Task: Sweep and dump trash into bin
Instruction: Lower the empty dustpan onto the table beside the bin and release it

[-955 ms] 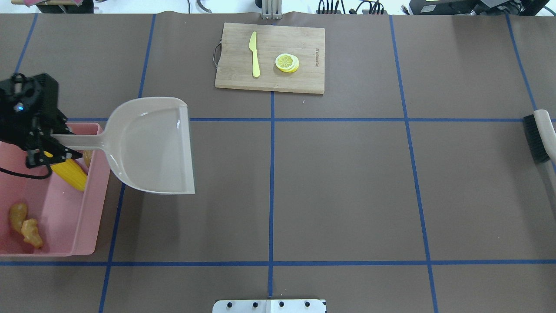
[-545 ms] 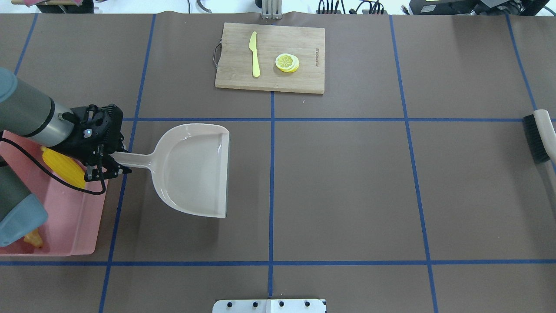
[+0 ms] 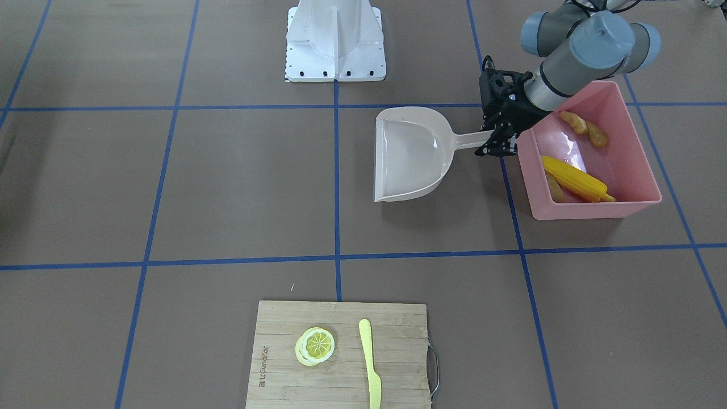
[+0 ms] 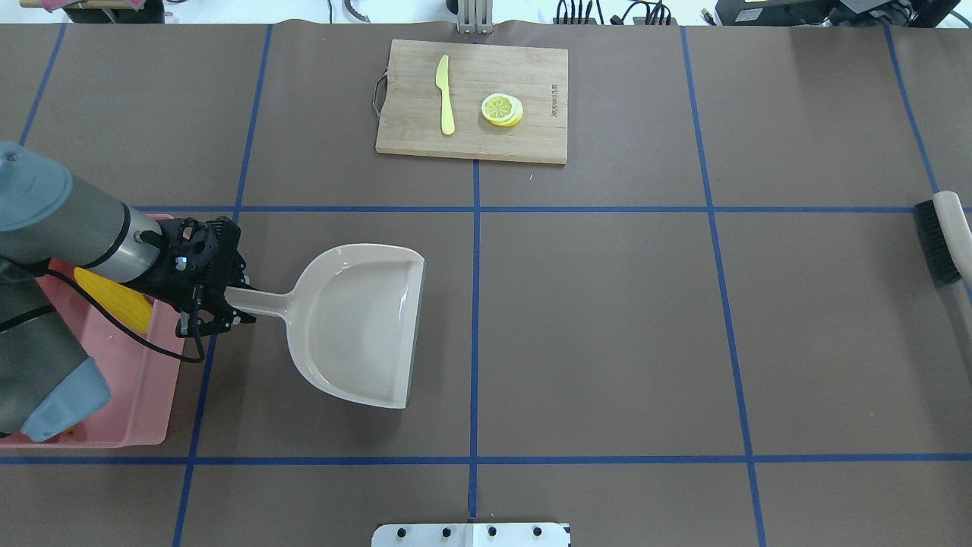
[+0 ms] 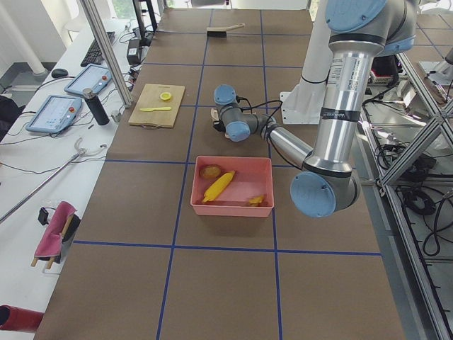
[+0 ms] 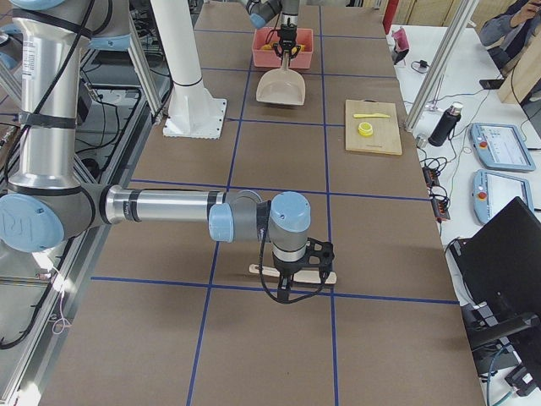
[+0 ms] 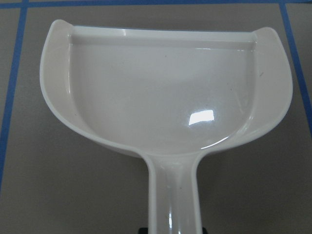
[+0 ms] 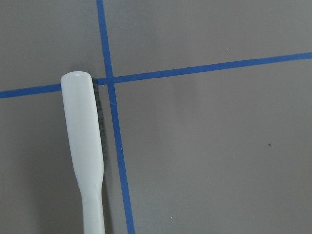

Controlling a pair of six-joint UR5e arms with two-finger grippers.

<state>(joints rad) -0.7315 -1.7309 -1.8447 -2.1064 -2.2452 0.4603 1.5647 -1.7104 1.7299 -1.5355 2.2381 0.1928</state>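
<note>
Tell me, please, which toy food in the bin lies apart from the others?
The tan ginger root, alone at one end; the corn cob and potato lie together.

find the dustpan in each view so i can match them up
front-facing: dustpan centre-right, left of pink bin.
overhead: centre-left, right of bin.
exterior left: mostly hidden behind the near arm.
exterior right: top centre, below bin.
left wrist: fills frame.
right wrist: not in it.
shared landmark: the bin.

Overhead, front views face each other, sharing bin (image 4: 156, 395), dustpan (image 4: 357, 327); side views oblique, far; wrist cameras close, downward.
</note>
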